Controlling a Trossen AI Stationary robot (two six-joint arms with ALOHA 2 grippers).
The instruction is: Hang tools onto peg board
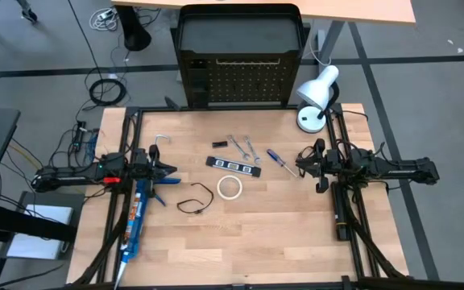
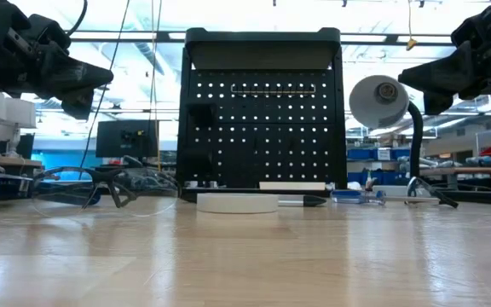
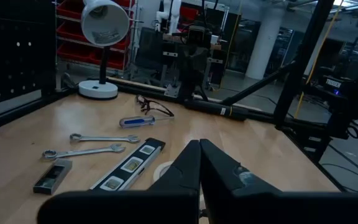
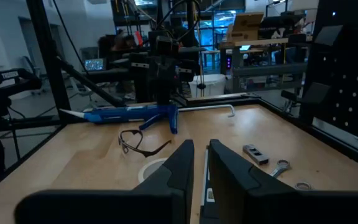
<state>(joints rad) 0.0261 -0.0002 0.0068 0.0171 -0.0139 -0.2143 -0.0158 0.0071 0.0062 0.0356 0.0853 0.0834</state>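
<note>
The black peg board (image 1: pixel 240 80) stands upright at the table's far edge; it also shows in the low view (image 2: pixel 262 119). On the table lie a white tape ring (image 1: pixel 230 188), a black strip with white marks (image 1: pixel 234 166), two silver wrenches (image 1: pixel 242 146), a blue-handled screwdriver (image 1: pixel 279 161), a small black block (image 1: pixel 219 144), a caulking gun's bent metal rod (image 1: pixel 161 141) and black wire-like glasses (image 1: pixel 196 201). My left gripper (image 1: pixel 170 170) is shut and empty at the left, raised above the table (image 2: pixel 101 78). My right gripper (image 1: pixel 300 163) is slightly open and empty at the right, raised above the screwdriver's tip end (image 2: pixel 407 77).
A white desk lamp (image 1: pixel 316 97) stands at the far right corner beside the peg board. A blue caulking gun (image 1: pixel 139 213) lies under my left arm along the left side. Bare wood lies along the table's near edge.
</note>
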